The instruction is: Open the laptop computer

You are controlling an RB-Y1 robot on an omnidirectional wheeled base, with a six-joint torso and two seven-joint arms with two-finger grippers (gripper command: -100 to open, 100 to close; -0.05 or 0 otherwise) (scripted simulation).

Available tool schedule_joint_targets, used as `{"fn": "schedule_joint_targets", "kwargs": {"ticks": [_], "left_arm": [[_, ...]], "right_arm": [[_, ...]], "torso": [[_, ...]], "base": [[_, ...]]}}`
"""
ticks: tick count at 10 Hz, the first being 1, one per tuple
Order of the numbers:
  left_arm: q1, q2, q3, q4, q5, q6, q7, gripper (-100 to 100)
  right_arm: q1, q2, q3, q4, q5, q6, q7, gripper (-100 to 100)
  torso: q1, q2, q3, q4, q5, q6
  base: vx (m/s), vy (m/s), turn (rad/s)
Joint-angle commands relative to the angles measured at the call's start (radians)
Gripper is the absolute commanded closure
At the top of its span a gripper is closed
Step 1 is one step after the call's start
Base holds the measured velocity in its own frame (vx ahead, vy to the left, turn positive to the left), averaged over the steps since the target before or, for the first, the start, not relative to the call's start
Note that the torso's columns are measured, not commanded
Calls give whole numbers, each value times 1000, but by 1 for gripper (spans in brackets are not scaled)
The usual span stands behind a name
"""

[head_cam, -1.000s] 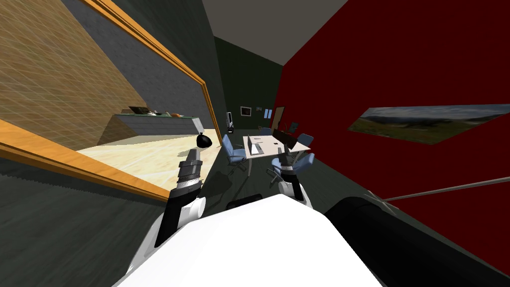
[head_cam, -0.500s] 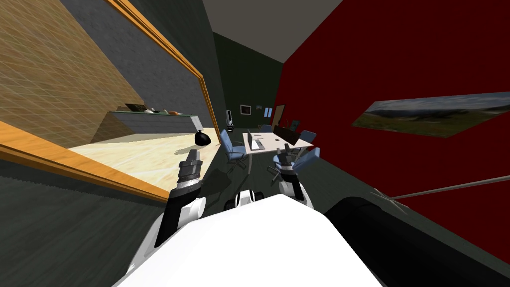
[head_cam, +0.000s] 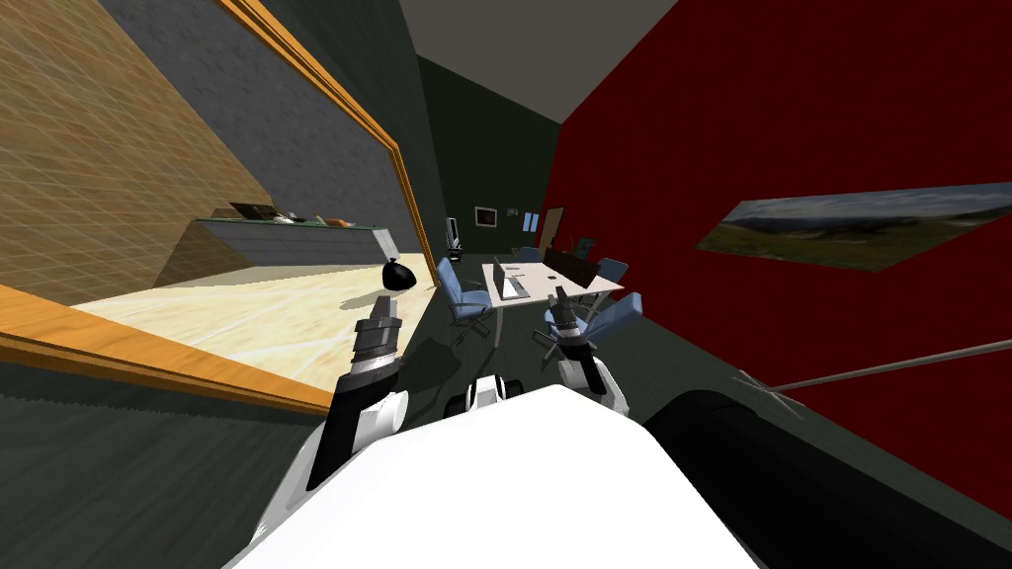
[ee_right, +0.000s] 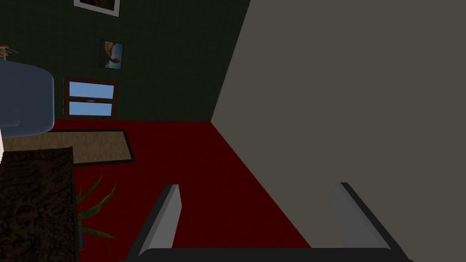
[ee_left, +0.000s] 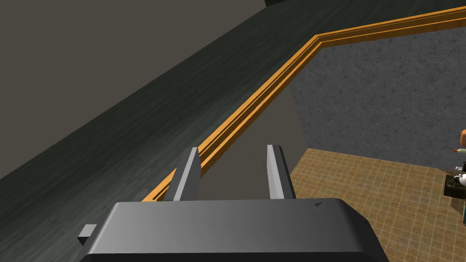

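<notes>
- Head view: a small grey laptop computer point(head_cam: 510, 286) sits on a white rectangular table point(head_cam: 534, 293) far down a room with a deep red wall, ringed by blue swivel chairs point(head_cam: 458, 289). At this range it is hard to say whether its lid is flat or already partly raised.
- Head view: the left gripper point(head_cam: 383, 308) and the right gripper point(head_cam: 560, 294) are both raised in front of the robot, well apart from the table and touching nothing. The laptop lies ahead of them and between their two lines, closer to the right gripper's side. The right arm therefore looks the better placed of the two.
- Head view: the table's long axis runs away from the robot, with the laptop towards its nearer end. By this showing the base has to close the gap before any reach makes sense. One blue chair stands just beside the right gripper's line of approach and could get in the way.
- Left wrist view: the left arm's two light grey fingers point(ee_left: 186, 175) stand apart with nothing between them.
- Right wrist view: the right arm's fingers point(ee_right: 164, 218) are spread wide and empty, aimed at wall, not at the table.
</notes>
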Motion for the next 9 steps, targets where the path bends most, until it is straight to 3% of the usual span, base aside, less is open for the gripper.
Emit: {"fn": "schedule_joint_targets", "kwargs": {"ticks": [1,9], "left_arm": [[0,0,0,0,0,0,0,0],[0,0,0,0,0,0,0,0]], "right_arm": [[-3,-50,-12,20,62,17,56,-100],[-14,-206,-57,82,277,72,244,-100]], "torso": [[0,0,0,0,0,0],[0,1,1,0,0,0]], "base": [[111,90,-48],[107,121,-62]]}}
